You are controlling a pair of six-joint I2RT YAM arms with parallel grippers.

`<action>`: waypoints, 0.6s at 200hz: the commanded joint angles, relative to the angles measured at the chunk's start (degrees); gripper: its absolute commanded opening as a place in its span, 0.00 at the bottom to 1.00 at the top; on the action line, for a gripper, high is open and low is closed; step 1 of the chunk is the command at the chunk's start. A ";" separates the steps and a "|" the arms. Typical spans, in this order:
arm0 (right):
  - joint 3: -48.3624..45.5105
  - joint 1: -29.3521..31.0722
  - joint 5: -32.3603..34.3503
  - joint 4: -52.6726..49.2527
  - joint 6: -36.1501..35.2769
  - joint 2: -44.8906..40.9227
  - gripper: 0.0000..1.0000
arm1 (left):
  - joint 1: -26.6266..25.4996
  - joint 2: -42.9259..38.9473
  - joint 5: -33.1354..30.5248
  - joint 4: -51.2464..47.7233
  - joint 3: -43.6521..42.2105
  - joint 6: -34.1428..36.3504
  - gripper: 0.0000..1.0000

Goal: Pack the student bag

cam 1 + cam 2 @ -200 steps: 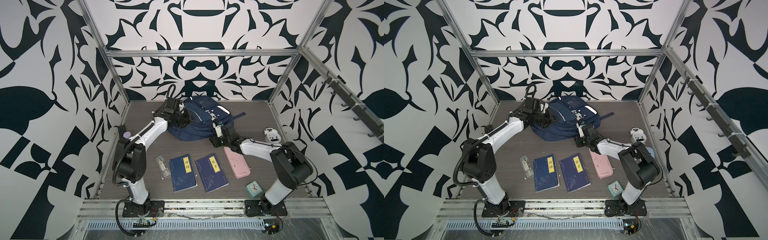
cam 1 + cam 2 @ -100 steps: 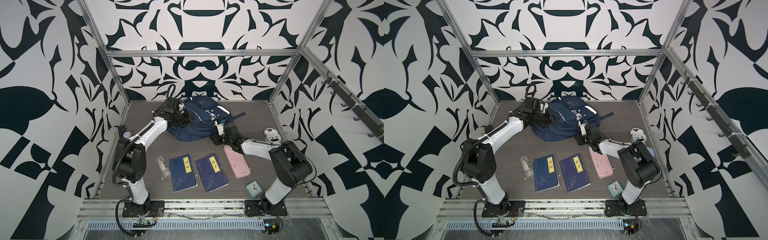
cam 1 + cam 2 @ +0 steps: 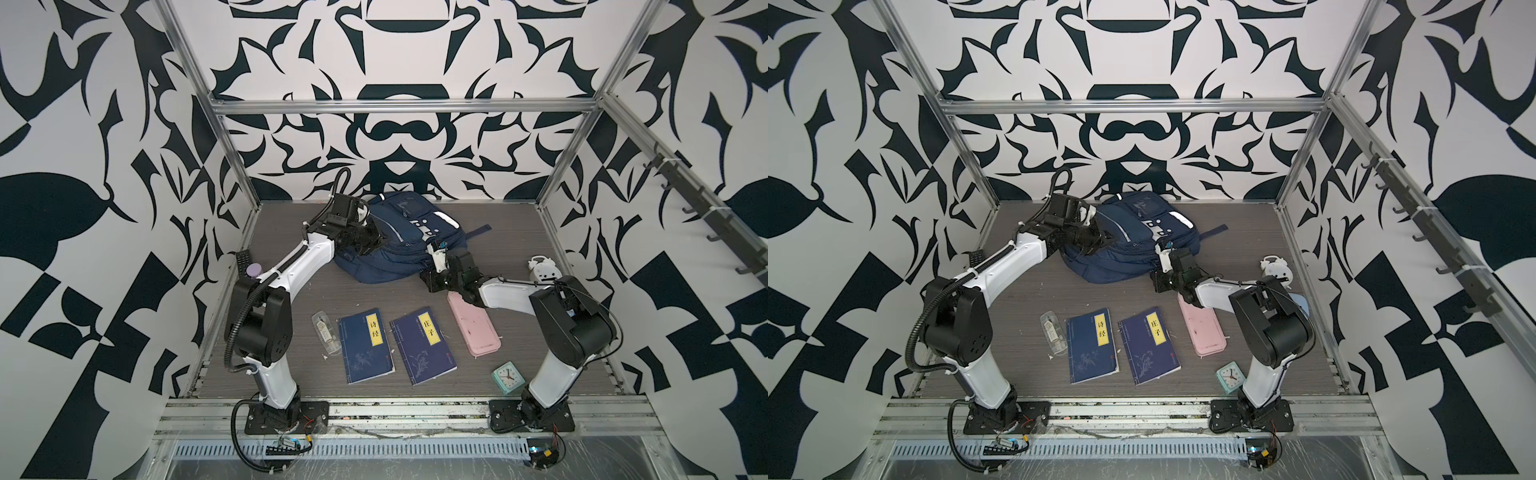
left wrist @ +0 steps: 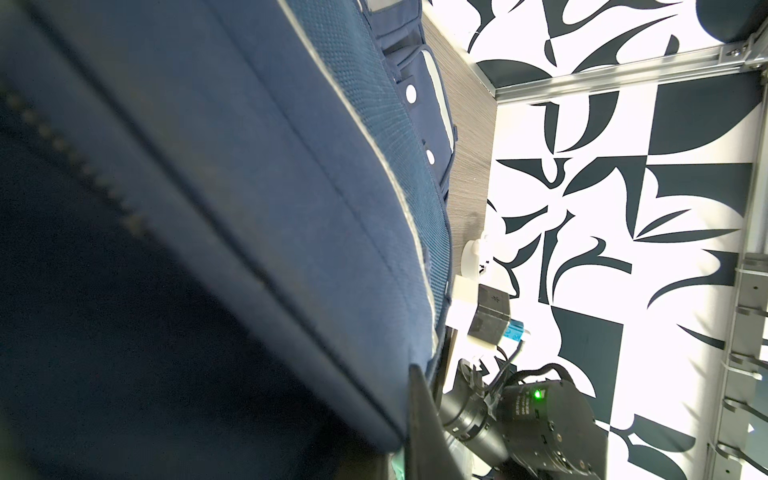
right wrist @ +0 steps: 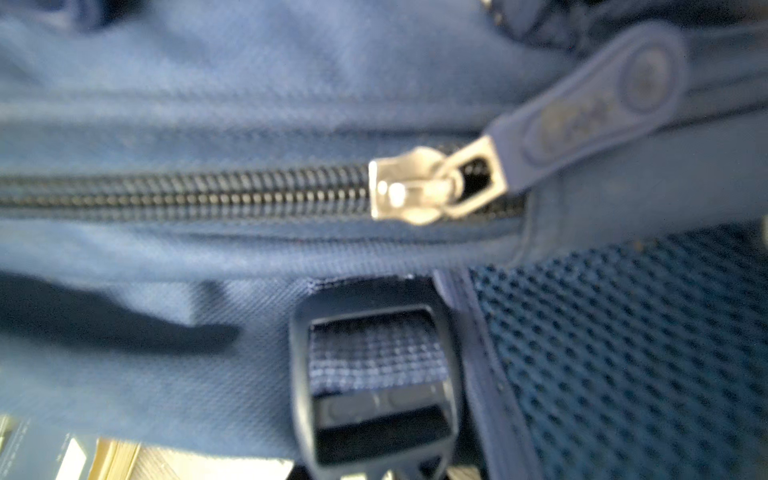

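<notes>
Left gripper (image 3: 371,240) is clenched tight and shoved right up against the student bag (image 3: 405,232), on the bag's left edge. Can't tell if any cloth is actually caught in it; its wrist view is navy fabric (image 4: 208,208) on the left, with the patterned wall, some bench and the right arm on the right.

Right gripper (image 3: 436,254) sits at the bag's near-right corner, touching or almost touching it. Honestly can't tell if that one's released or clamped, as the fingers don't show in its own wrist view. What does show there, blurry and super close, is a silver zipper slider (image 5: 409,187) at the end of a zipped-up track, with a blue rubber pull tab (image 5: 590,104) sticking off it. There's a dark strap buckle (image 5: 374,374) just beside that, and a mesh panel (image 5: 623,353).

The bag itself lies flat on the bench (image 3: 519,232), front pockets up, towards the back wall in both top views.

Everything else lies in front of the bag, well apart from it: a clear plastic case (image 3: 326,332), two blue books (image 3: 365,345) (image 3: 422,351) side by side, and a pink pencil case (image 3: 473,324) partly under the right arm. A little teal clock (image 3: 508,376) is farthest from the bag. A white alarm clock (image 3: 542,268) stands off to the bag's right.
</notes>
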 commanded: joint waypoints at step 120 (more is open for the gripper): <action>-2.58 -0.17 -0.95 -1.81 -0.51 -6.19 0.32 | 0.35 -0.40 1.09 4.46 4.08 0.54 0.00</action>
